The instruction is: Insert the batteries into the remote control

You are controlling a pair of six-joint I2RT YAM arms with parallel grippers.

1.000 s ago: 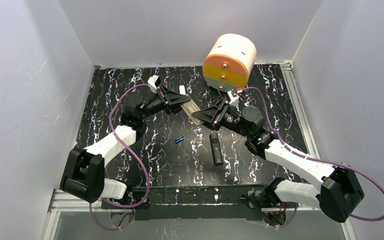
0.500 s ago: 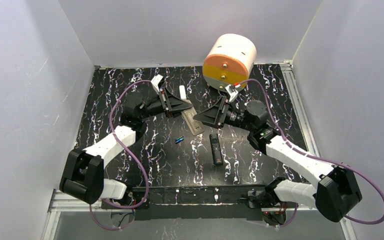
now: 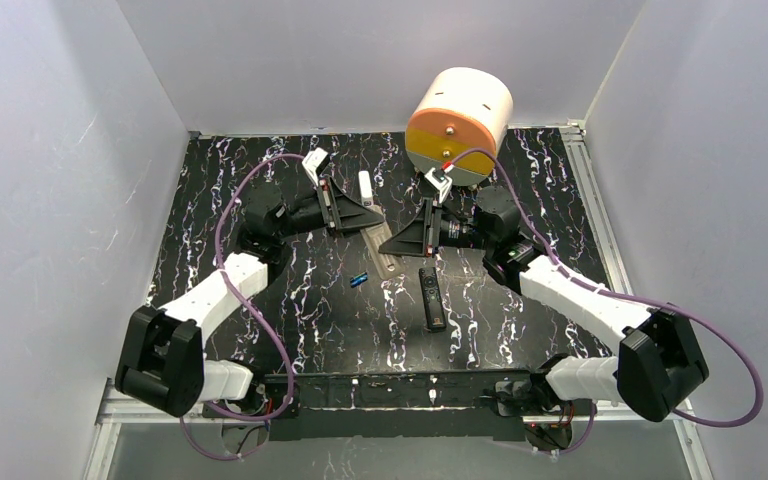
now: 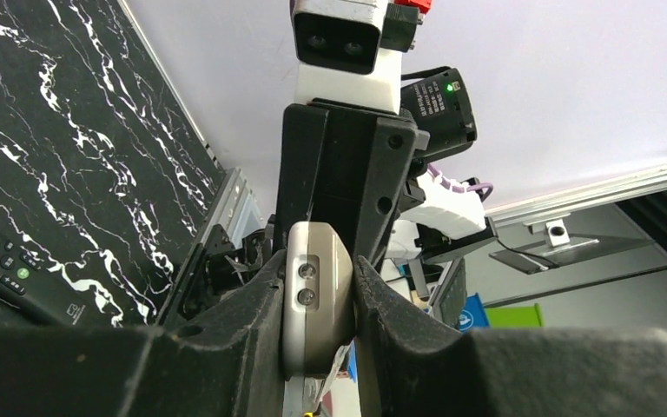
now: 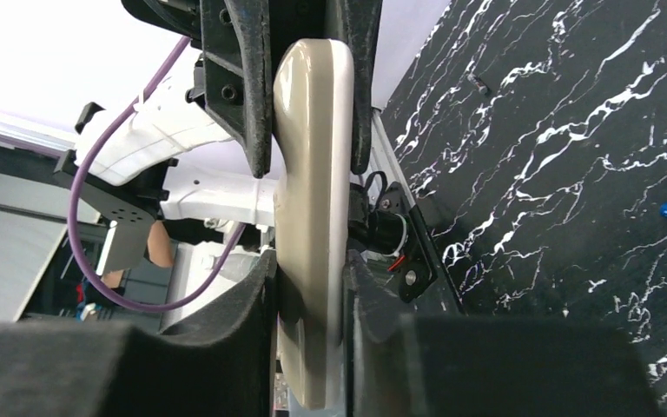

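1. Left fingers (image 4: 317, 280) are closed down tight on one end of the remote control (image 4: 313, 304). The casing fills the whole gap between them.
2. Right fingers (image 5: 308, 265) are doing the same on the other end, clamped on the long edges with the greyish-tan side facing that camera. So both arms have 1 remote between them, roughly mid-tabletop (image 3: 260, 330), and it looks lifted and tilted.
3. From the remote in the top view, the shiny blue battery (image 3: 359, 279) lies loose on the tabletop at about 8 o'clock.
4. The 2nd battery is right beside the blue one, dark with a green end.
5. The slim black remote (image 3: 430, 297) sits at about 5 o'clock, the little white stick (image 3: 365, 185) at about 11, and the big white-and-orange drum (image 3: 458, 122) at about 1.
6. Progress, as I read it: 0 of 2 batteries are in. I can't tell whether the battery cover is off. Left to do: expose the bay, pick up each cell, seat both.
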